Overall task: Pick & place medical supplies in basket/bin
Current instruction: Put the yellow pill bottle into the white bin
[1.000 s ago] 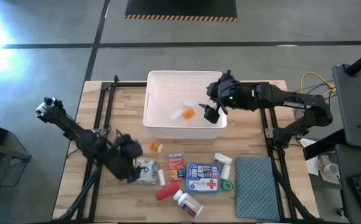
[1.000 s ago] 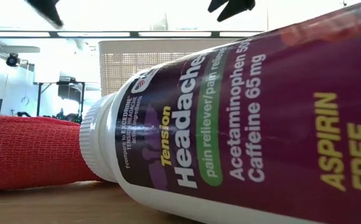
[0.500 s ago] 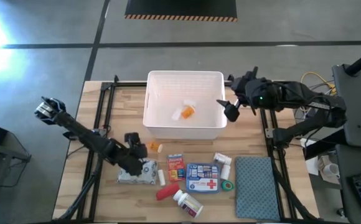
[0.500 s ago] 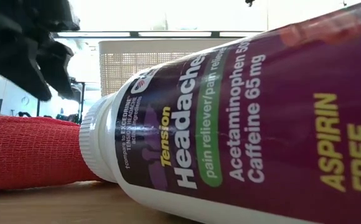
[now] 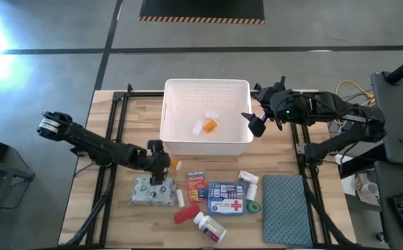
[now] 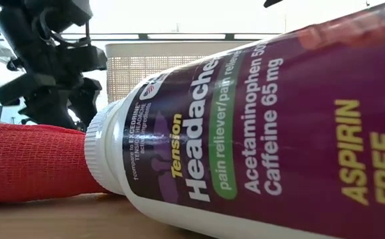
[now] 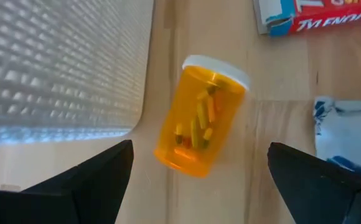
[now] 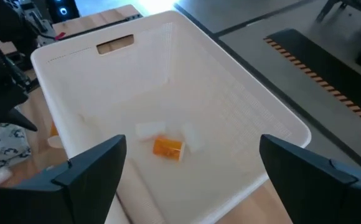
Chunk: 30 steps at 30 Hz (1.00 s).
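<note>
My left gripper (image 5: 164,165) hovers open over the orange vial (image 5: 176,164), which lies on its side on the table just near of the white bin (image 5: 206,89). In the left wrist view its fingers stand on either side of the vial (image 7: 200,124) without touching it. The grey patterned pack (image 5: 153,192) lies flat just near of that gripper. My right gripper (image 5: 256,123) is open and empty beside the bin's right wall. Another orange vial (image 8: 167,147) lies on the bin's floor. In the low view the left gripper (image 6: 53,86) hangs behind the red tube (image 6: 26,159).
Near the table's front lie a red-blue box (image 5: 196,185), a blue red-cross pouch (image 5: 226,198), a green tape roll (image 5: 255,207), the red tube (image 5: 185,214), white pill bottles (image 5: 208,225) (image 5: 249,179) and a teal-grey mat (image 5: 283,208). A pill bottle (image 6: 265,133) fills the low view.
My left gripper has moved from over the grey pack toward the far edge and right, ending above the orange vial beside the bin. My right gripper has drawn back from over the bin's right side to just outside its right wall, then held still.
</note>
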{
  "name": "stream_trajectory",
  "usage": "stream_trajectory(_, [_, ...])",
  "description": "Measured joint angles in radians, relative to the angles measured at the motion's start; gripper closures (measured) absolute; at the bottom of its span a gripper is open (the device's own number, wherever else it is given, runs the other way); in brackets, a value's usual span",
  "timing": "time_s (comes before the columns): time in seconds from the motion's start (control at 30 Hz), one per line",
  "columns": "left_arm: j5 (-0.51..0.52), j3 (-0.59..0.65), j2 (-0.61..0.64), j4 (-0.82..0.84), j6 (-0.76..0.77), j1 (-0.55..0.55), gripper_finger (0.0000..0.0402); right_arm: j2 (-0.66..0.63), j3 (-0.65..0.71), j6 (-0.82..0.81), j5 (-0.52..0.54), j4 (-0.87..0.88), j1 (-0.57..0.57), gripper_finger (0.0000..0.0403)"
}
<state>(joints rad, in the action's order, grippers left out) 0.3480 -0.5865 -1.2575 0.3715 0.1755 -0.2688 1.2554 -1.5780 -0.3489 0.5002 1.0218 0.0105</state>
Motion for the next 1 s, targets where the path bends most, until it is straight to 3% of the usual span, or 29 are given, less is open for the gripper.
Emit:
stream_trajectory(0.33, [-0.056, 0.092, 0.000, -0.109, -0.029, 0.042, 0.0059, 0.011, 0.001, 0.000, 0.001, 0.000, 0.001, 0.0044])
stream_trajectory(0.7, [-0.055, 0.135, 0.000, -0.241, -0.021, 0.058, 0.0155, 0.011, 0.002, -0.012, 0.043, 0.000, 0.001, 0.0044])
stream_trajectory(1.0, [-0.057, 0.170, -0.033, -0.372, -0.017, 0.061, 0.0169, 0.011, 0.002, -0.050, 0.046, 0.000, 0.000, 0.0044])
